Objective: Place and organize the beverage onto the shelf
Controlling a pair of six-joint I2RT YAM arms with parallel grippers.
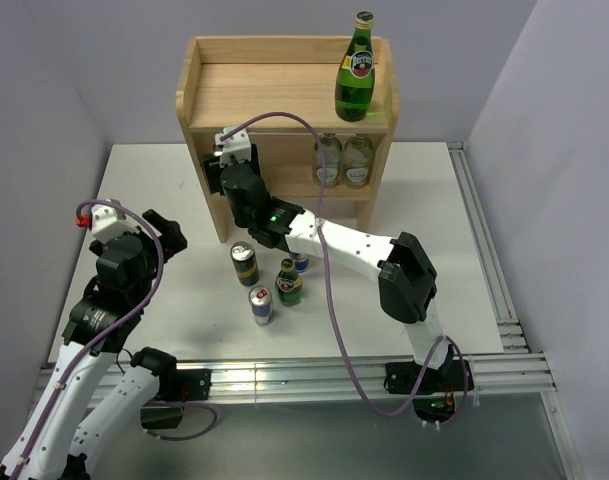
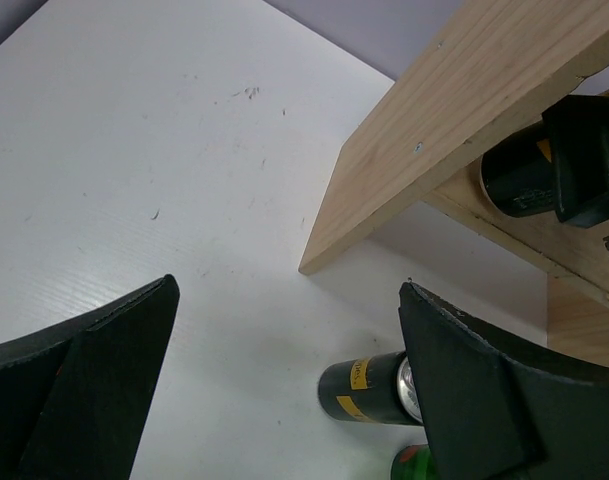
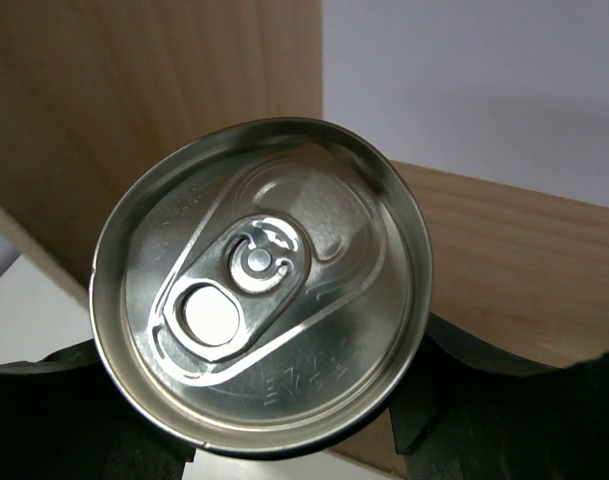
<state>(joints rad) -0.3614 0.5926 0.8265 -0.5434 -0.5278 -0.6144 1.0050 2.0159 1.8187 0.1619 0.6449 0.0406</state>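
Clamped in the right gripper (image 1: 216, 178): a black-and-gold can (image 3: 259, 310), at the left end of the lower tier of the shelf (image 1: 264, 95).
Spread fully wide and empty over the table (image 1: 154, 180), near left: the left gripper (image 2: 287, 290). Standing just near of the shelf: second black-and-gold can (image 1: 244, 264), green bottle (image 1: 288, 283), blue-and-silver can (image 1: 261, 305). Upright on the top tier, right end: other green bottle (image 1: 356, 68).
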